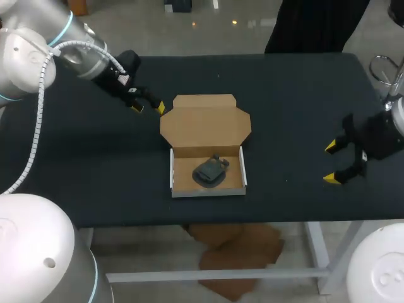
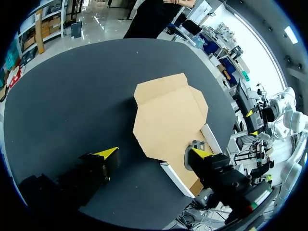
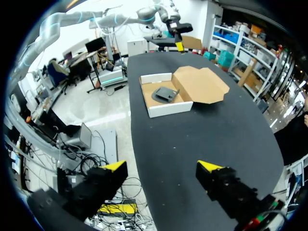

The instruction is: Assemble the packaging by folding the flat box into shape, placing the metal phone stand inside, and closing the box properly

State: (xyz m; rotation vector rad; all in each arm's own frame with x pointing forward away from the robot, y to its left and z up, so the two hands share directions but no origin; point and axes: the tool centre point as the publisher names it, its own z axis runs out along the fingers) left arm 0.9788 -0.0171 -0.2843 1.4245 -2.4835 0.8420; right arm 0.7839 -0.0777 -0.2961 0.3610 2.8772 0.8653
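Since the stand [image 1: 211, 172] already lies inside the box [image 1: 208, 191], approx. centre of the head view, the step in hand looks to be closing the lid [image 1: 205, 120]. It lies folded back flat on the worktop [image 1: 95, 177], just above the tray toward the top of the frame.

Left pincer [image 1: 148, 108] hangs upper left of centre, just beside the lid's left corner, tips wide apart, nothing held. Right pincer [image 1: 331, 163] sits at far right, well apart from the box, also wide open & empty.

To do it well, imo:
- Left pincer gets one tip under the lid's side edge, since flat card gives nothing to pinch from above.
- Swing the lid over its hinge toward the bottom of the frame, slow, w/o dragging the tray.
- Bring the right pincer in to brace the tray's right wall. The box is light and will prob. slide otherwise.
- Side flaps should go inside the walls, not over them.
- Can't tell if the stand sits below the rim, so check before pressing down.
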